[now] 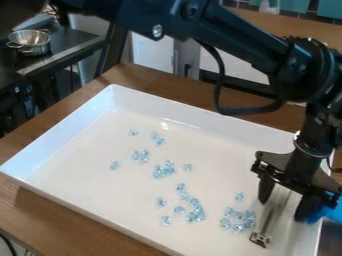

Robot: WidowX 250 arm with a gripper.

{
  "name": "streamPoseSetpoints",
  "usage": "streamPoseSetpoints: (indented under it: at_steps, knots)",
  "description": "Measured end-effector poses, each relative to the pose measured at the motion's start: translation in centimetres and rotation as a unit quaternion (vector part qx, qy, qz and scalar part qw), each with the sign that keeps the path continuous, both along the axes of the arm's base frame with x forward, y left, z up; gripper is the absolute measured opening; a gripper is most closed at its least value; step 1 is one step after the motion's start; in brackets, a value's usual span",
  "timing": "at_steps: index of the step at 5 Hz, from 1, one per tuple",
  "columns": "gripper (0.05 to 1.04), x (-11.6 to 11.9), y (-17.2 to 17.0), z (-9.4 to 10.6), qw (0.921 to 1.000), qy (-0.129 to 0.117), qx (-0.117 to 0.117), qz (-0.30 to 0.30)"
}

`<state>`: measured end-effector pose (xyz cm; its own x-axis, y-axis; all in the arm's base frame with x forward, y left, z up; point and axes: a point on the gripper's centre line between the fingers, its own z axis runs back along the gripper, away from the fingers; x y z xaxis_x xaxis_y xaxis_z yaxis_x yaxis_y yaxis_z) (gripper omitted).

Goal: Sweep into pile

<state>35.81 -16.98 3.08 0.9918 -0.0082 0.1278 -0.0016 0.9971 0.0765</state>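
Pale blue beads (pixel 237 220) lie scattered over floor of white rectangular tray (pixel 143 102) on wooden tabletop (pixel 57 212). Densest cluster sits just left of gripper (pixel 282 208), near tips of jaws; other loose groups spread through middle toward far left, well apart from jaws. Jaws point down, standing apart, slim strip (pixel 276 210) between them; cannot tell whether they touch it. Small metallic piece (pixel 260 239) at strip's lower end, hard to identify. Bright blue item (pixel 328 213) beside right-hand jaw, partly hidden, cut off by view's edge.

Soft light, glare inside the tray (pixel 133 102), shadow on the table (pixel 47 210)
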Motion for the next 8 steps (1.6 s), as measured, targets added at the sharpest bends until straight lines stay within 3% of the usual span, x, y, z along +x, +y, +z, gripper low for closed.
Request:
streamPoseSetpoints:
  at_steps: [1, 4, 6, 8]
  knots:
    - [0.4, -0.2, 0.0, -0.2, 1.0, 0.006, -0.002, -0.006]
    - [0.388, -1.3, 2.8, -0.6, 0.9999, 0.001, 0.006, 0.01]
    - [0.388, -1.3, 6.7, -0.9, 0.9991, -0.015, 0.022, 0.034]
    - [0.388, -0.7, 12.8, -1.0, 0.9954, -0.029, 0.065, 0.065]
